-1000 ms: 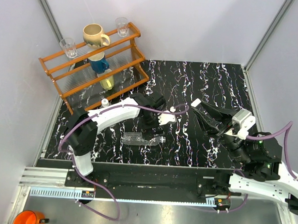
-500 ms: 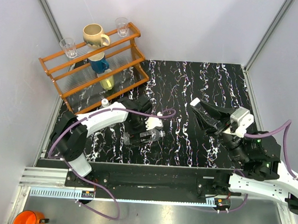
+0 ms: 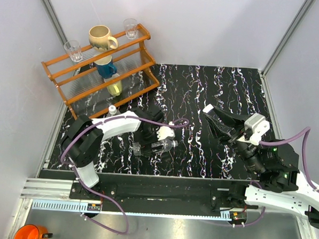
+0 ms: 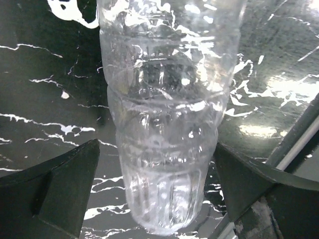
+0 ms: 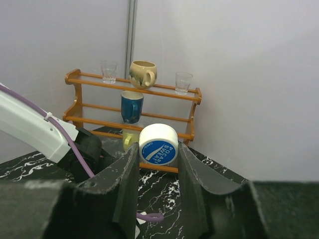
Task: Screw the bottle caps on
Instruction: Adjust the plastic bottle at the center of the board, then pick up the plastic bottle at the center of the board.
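L pincer (image 3: 154, 146): jaws wide apart, tips down, straddling a small clear ribbed plastic bottle (image 4: 164, 149). Bottle lies on its side on the black white-veined marble-look tabletop (image 3: 220, 85). L wrist view: bottle runs straight out btwn the two dark fingers (image 4: 60, 184), rounded fluted end nearest the palm, body reaching on past the tips. Thin gap on one side; other side too close to call contact. Not clamped. Top view: bits of bottle stick out either side of the pincer.

R pincer (image 5: 158, 154): closed on a white round plastic screw cap (image 5: 158, 143), pinched by its rim at the very tips. Cap's flat face, w/ blue printed label, is turned back toward the wrist. Pincer is held up off the tabletop, well apart from L pincer and bottle.

Beyond R tips, against the wall: orange wooden shelf rack (image 5: 89, 81). It holds a beige mug (image 5: 142, 73) and two clear glasses (image 5: 108, 71) on top, and a blue mug (image 5: 131, 106) on the mid shelf. Yellow cup (image 5: 127, 138) is low down, partly hidden by the near finger.

Past L pincer's arm, just beside the rack's foot: small upright clear item w/ white round top (image 3: 112, 110). Looks like a capped bottle, too small to confirm.
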